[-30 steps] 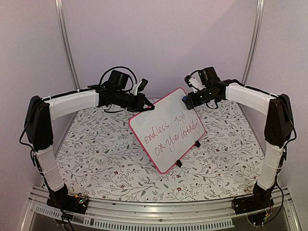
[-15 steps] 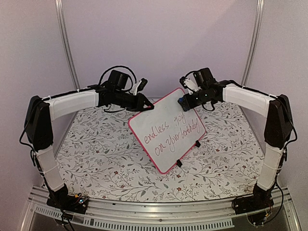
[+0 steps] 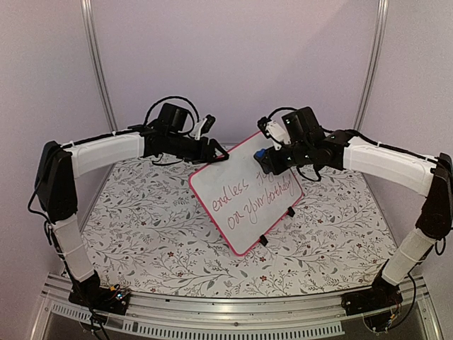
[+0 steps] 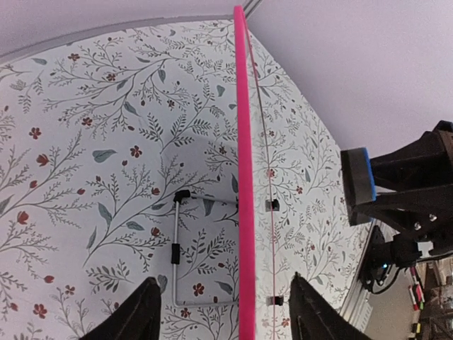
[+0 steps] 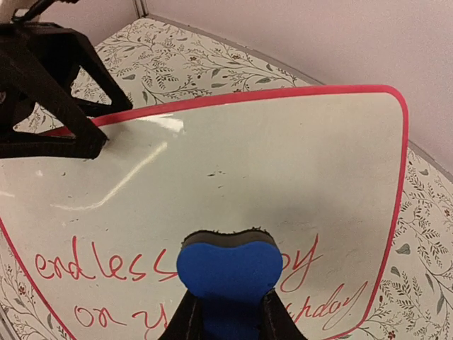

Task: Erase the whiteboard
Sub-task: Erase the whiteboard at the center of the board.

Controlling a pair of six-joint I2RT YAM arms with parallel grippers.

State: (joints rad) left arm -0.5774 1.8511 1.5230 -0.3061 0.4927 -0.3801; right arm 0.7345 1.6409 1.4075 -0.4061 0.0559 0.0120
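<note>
Whiteboard (image 3: 244, 195) | blue eraser (image 5: 228, 273) covers mid-writing (partly) | contact possibly, unclear

whiteboard (image 3: 244, 193): white face, pink-red frame, red handwriting, black clip feet.
eraser (image 5: 228, 273): blue pad over a dark layer.
tabletop (image 3: 156, 227): white, grey leafy sprigs, small red flowers.
</note>
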